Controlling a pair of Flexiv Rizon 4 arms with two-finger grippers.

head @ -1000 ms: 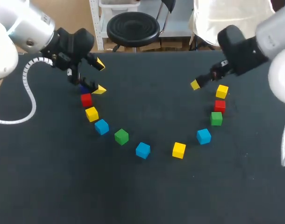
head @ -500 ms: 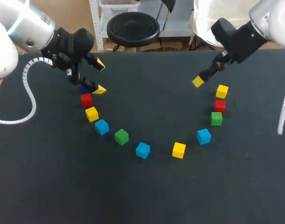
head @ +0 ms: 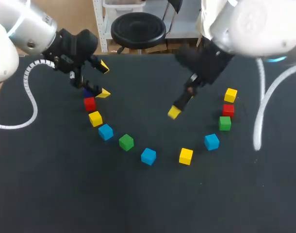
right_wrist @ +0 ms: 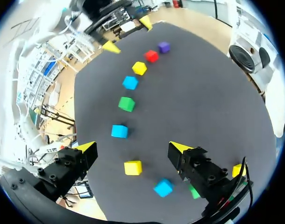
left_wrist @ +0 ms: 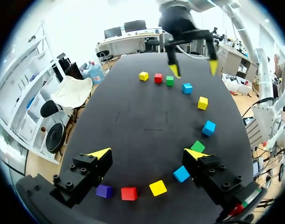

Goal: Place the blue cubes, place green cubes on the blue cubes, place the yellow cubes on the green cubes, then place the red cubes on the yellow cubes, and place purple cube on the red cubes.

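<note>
Ten cubes lie in an arc on the black table (head: 148, 204). From the left they are red (head: 90, 104), yellow (head: 95, 118), blue (head: 106, 131), green (head: 126, 142), blue (head: 148, 156), yellow (head: 186, 156), blue (head: 211, 141), green (head: 224, 123), red (head: 228, 110) and yellow (head: 230, 95). A purple cube (left_wrist: 104, 191) sits at the arc's left end, under my left gripper (head: 103, 80), which hangs open and empty. My right gripper (right_wrist: 134, 148) is open and empty above the table's middle, over the near yellow cube (right_wrist: 133, 167) and blue cube (right_wrist: 119, 131).
All cubes lie single and apart, none stacked. Bare black cloth fills the inside of the arc and the whole front of the table. The left arm's white cable (head: 29, 104) loops over the table's left edge.
My right arm has swung left and forward, from beside the right-hand yellow cube to above the table's middle. The left arm and all cubes have stayed put.
</note>
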